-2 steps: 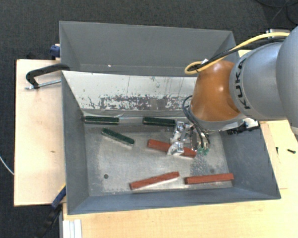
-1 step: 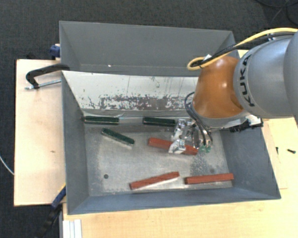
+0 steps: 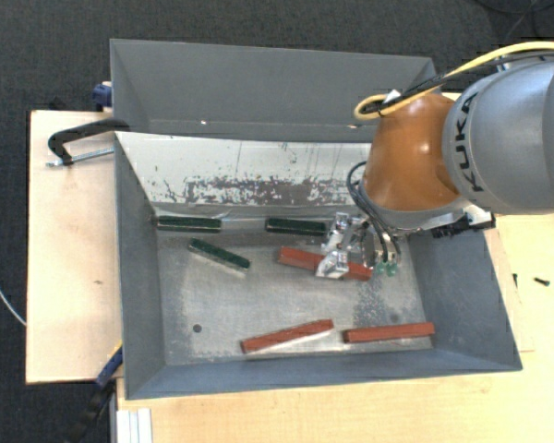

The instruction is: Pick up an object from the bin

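My gripper (image 3: 336, 264) hangs low at the middle right of the bin, its metal fingers down on a red flat bar (image 3: 303, 259) that lies slantwise there. The bar's middle is hidden under the fingers, and I cannot tell whether they grip it. A dark green bar (image 3: 296, 227) lies just behind the gripper, near the back wall.
Two more dark green bars lie to the left, one (image 3: 189, 221) along the back wall and one (image 3: 219, 254) slanted in front of it. Two red bars (image 3: 287, 336) (image 3: 389, 333) rest near the front wall. The arm's orange cover looms over the bin's right side.
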